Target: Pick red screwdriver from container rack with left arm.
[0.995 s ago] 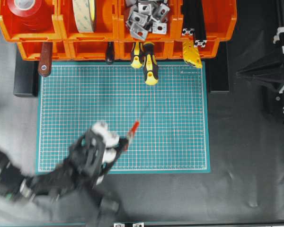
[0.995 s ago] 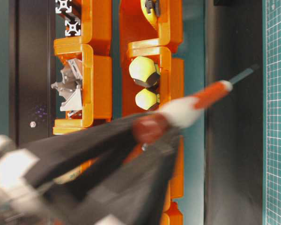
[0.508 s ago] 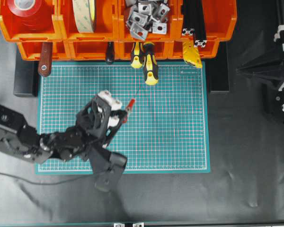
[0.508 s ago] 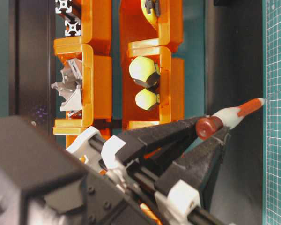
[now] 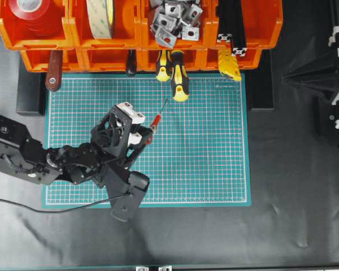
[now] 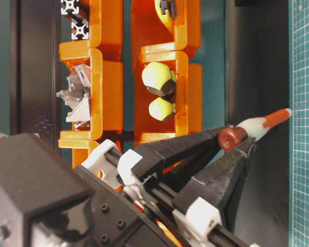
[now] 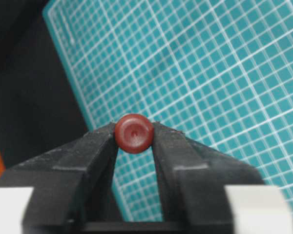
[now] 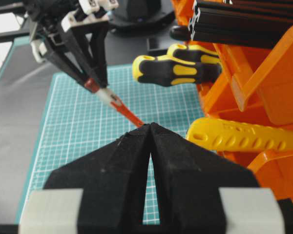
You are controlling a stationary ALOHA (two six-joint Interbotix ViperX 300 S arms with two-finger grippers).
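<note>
We see the black jointed left arm (image 5: 39, 164) stretched from about nine o'clock over the green gridded cutting mat (image 5: 214, 169), its open-frame left gripper (image 5: 142, 135) aimed toward one o'clock. Its two black fingers (image 7: 88, 151) are clamped on the rounded butt of the small slim red screwdriver (image 5: 154, 123), which juts out past the fingertips with its white band just beyond them. The long axis runs toward one o'clock, thin metal shaft pointing at the orange plastic container rack (image 5: 101, 56), well apart from it above the mat; the black right gripper (image 8: 150, 127) has its fingers pressed together on nothing.
</note>
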